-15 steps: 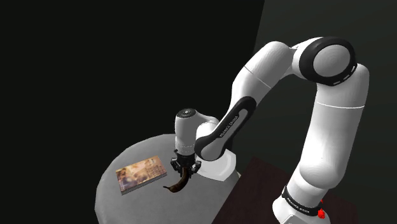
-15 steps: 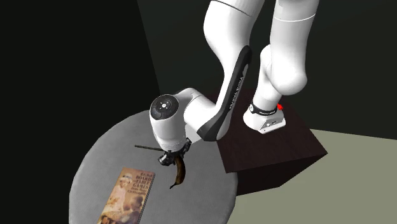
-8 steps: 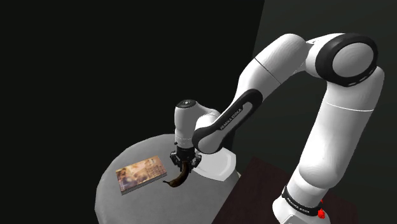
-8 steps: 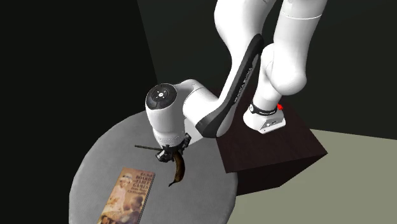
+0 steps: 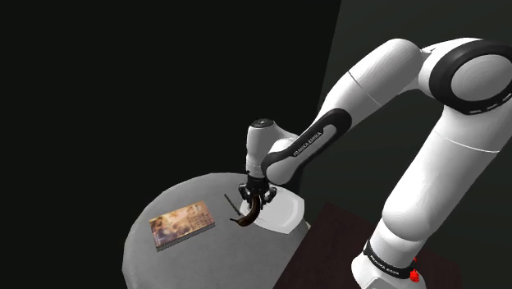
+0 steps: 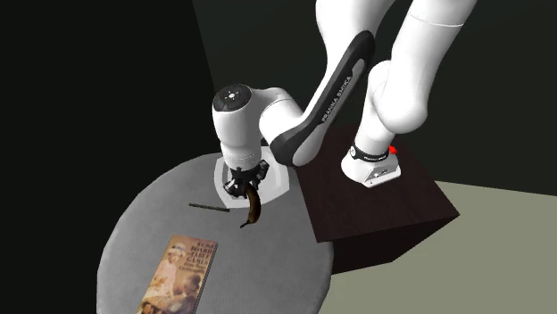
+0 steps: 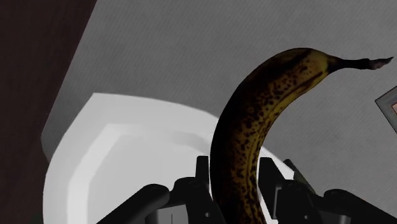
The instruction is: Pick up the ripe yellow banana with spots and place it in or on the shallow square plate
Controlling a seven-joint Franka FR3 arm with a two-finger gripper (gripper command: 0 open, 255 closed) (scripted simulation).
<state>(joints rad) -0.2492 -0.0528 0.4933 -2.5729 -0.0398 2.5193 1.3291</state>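
Shoulder view: we see our gripper (image 5: pixel 255 197) clasping the dark, spotted banana (image 5: pixel 249 215), which hangs beneath it by the white plate's (image 5: pixel 285 218) rim. Second exterior view: banana clear of the table (image 6: pixel 134 241). Wrist view: both fingers (image 7: pixel 202 172) pinch it, plate beyond.

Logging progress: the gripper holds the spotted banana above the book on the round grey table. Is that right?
Not the book: the gripper holds the spotted banana above the edge of the white square plate on the round grey table, as the wrist view shows. The book lies apart.
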